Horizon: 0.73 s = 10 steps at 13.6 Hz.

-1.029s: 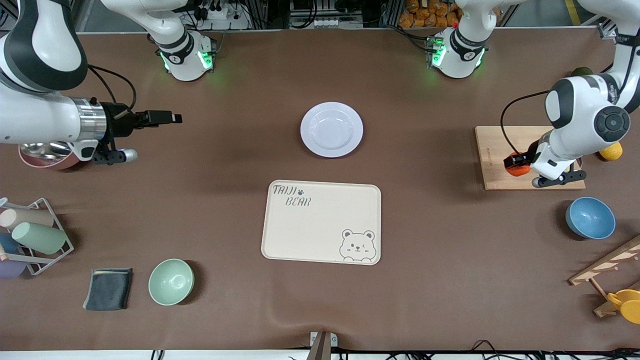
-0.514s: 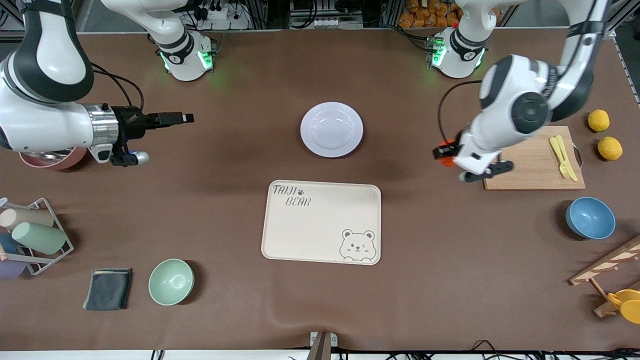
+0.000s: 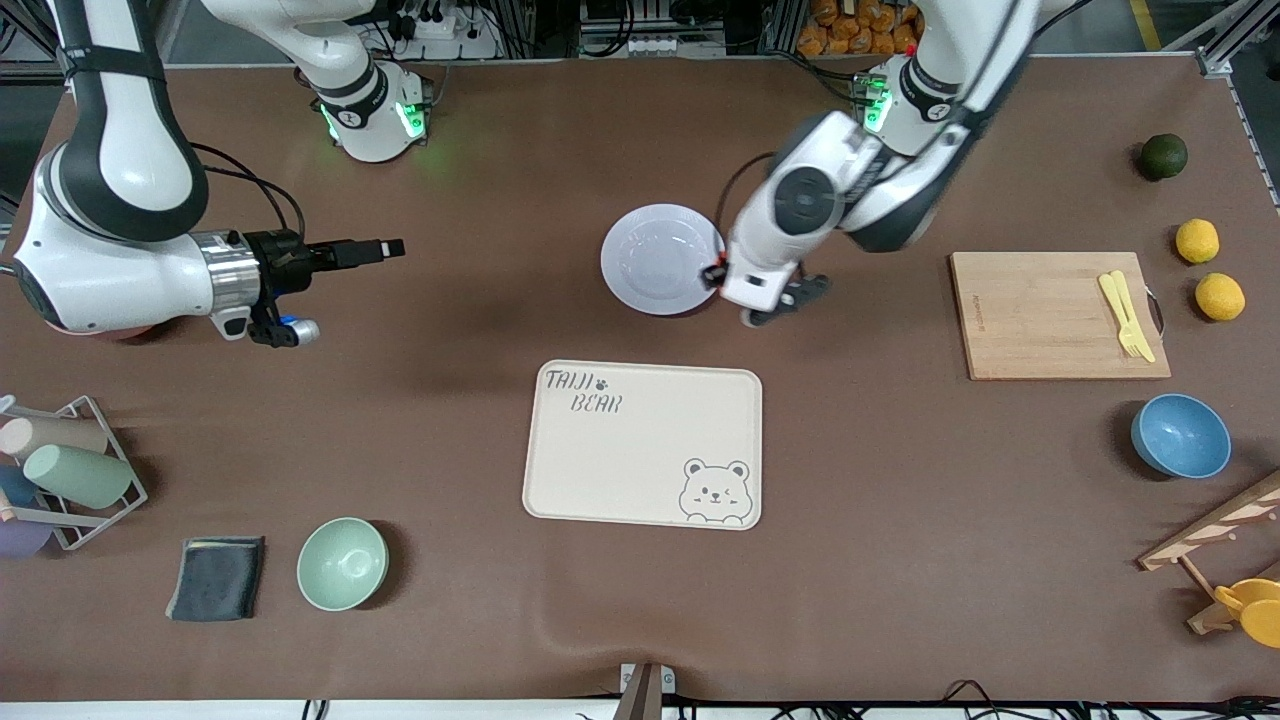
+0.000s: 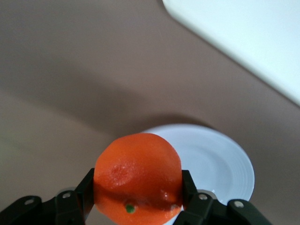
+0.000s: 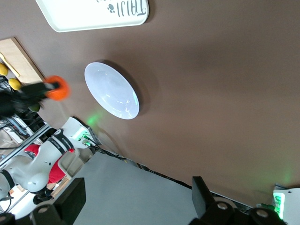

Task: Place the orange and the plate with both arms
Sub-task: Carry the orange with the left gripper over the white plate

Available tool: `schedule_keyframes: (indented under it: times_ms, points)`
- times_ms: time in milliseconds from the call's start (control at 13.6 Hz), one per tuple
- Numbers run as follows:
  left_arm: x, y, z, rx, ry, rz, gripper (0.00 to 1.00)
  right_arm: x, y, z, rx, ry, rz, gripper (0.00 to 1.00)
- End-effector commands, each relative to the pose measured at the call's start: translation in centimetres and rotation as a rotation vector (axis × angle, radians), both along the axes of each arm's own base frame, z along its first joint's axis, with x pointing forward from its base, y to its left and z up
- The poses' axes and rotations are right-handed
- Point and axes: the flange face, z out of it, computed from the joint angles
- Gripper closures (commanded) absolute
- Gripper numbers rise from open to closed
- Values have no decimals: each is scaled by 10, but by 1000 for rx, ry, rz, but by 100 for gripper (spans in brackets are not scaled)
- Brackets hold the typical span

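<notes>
Carried from the cutting board (image 3: 1050, 315), the orange (image 4: 138, 177) is clenched in the left claw (image 4: 137, 199) at the plate (image 3: 655, 258) rim, presumably for release there; the right claw (image 3: 360, 250) waits spread over bare counter (image 3: 480, 300).

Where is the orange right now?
The orange is clamped in the left gripper, in the air at the plate's rim toward the left arm's end.

the bright orange (image 4: 138, 177) hangs over the rim of the empty pale round plate (image 3: 650, 262).
</notes>
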Motion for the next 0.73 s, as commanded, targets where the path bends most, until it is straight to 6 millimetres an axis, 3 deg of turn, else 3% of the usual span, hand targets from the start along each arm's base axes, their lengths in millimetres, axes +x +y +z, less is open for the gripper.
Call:
schedule_keyframes:
  times_ms: [0, 147, 367, 514, 661]
  points:
    - [-38, -59, -40, 65, -3, 32, 100, -8, 3, -14, 35, 15, -38, 0]
    - [-61, -77, -61, 113, -11, 35, 100, -11, 11, -19, 35, 18, -31, 0]
    - [-85, -92, -74, 106, -1, 4, 100, -20, 25, -38, 34, 29, -42, 0]
    - [-78, -88, -87, 105, 14, 19, 100, -26, 33, -51, 54, 19, -44, 0]
    - [-76, -95, -92, 70, 10, 39, 100, -40, 45, -78, 69, -9, -61, 0]
